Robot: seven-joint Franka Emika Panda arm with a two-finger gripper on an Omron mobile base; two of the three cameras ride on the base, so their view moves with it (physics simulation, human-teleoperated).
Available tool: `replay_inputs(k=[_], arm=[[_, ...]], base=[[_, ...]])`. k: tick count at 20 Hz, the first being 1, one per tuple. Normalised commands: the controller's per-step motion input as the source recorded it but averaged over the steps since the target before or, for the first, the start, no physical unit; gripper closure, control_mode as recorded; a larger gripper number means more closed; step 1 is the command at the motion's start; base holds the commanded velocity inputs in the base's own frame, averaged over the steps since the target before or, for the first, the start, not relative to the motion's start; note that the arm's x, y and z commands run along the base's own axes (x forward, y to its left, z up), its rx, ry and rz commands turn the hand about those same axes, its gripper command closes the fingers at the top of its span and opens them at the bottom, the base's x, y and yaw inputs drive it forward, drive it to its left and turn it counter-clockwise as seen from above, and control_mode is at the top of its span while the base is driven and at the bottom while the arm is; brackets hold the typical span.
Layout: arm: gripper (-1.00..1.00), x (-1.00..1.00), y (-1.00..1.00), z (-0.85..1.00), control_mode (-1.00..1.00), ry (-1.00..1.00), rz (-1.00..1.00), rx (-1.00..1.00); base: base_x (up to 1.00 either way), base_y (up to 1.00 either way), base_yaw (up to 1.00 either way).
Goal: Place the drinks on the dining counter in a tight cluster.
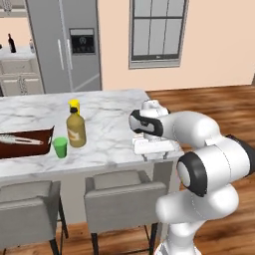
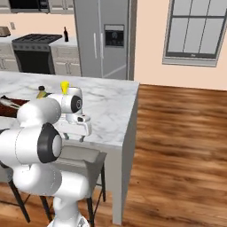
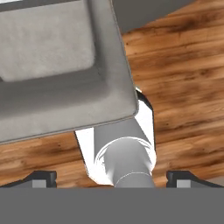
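Observation:
A squat yellow juice bottle (image 1: 76,130) with a black cap stands upright on the white marble dining counter (image 1: 114,119), and its cap (image 2: 41,91) peeks over my arm in the right base view. A dark wine bottle (image 1: 11,44) stands far off on the back worktop (image 2: 65,34), beside the stove. My gripper (image 1: 154,156) hangs fingers-down at the counter's front edge (image 2: 73,137), well right of the juice bottle. It is open and holds nothing. In the hand view its fingertips (image 3: 41,178) stand wide apart over a stool and the floor.
A green cup (image 1: 60,147) stands just left of the juice bottle, a small yellow object (image 1: 74,105) behind it, and a brown tray (image 1: 25,142) further left. Grey padded stools (image 1: 124,196) line the counter's near side; one seat (image 3: 52,65) lies below the hand. A fridge (image 1: 67,45) stands behind.

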Motion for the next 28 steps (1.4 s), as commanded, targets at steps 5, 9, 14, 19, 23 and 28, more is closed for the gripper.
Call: replay_inputs(k=[5,9,14,19,23,28], arm=[[-1.0,0.0,0.0,0.0,1.0,0.0,0.0,0.0],[-1.0,0.0,0.0,0.0,1.0,0.0,0.0,0.0],[-1.0,0.0,0.0,0.0,1.0,0.0,0.0,0.0],[-1.0,0.0,0.0,0.0,1.0,0.0,0.0,0.0],[-1.0,0.0,0.0,0.0,1.0,0.0,0.0,0.0],[-1.0,0.0,0.0,0.0,1.0,0.0,0.0,0.0]], base=[[0.25,-0.74,0.0],[0.37,-0.7,0.0],[0.5,-0.64,0.0],[0.56,-0.57,0.02],[0.57,-0.59,0.01],[0.57,-0.6,0.0]])
